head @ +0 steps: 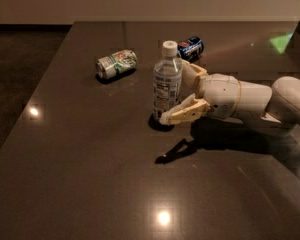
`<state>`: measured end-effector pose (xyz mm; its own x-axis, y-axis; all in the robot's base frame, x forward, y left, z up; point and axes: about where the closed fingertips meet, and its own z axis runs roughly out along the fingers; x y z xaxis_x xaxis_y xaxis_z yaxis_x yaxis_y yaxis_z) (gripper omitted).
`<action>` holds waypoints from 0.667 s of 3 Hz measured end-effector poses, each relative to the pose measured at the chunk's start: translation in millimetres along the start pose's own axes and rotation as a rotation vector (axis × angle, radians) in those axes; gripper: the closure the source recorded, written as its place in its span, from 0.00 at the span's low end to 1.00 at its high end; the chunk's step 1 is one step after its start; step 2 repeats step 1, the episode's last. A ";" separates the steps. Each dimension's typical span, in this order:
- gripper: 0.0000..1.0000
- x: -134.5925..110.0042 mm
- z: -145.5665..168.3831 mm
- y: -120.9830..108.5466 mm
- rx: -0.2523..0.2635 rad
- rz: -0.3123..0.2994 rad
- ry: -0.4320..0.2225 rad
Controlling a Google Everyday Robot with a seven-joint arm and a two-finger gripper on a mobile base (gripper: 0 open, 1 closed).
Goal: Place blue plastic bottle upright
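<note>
The blue plastic bottle [166, 86] is clear with a white cap and a pale label. It stands upright on the dark table [90, 174] near the middle. My gripper [180, 93] reaches in from the right, open. One finger [186, 112] lies low in front of the bottle's base, the other [191, 72] sits behind the bottle's right side. The bottle stands at the mouth of the open fingers.
A green-and-white can [116, 63] lies on its side to the left behind the bottle. A dark blue soda can [191, 47] lies behind it, close to the far finger. My white arm [260, 101] spans the table's right side.
</note>
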<state>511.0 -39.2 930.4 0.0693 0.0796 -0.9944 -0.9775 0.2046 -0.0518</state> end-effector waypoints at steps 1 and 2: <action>0.00 0.0 0.1 0.0 0.000 0.000 0.000; 0.00 0.0 0.1 0.0 0.000 0.000 0.000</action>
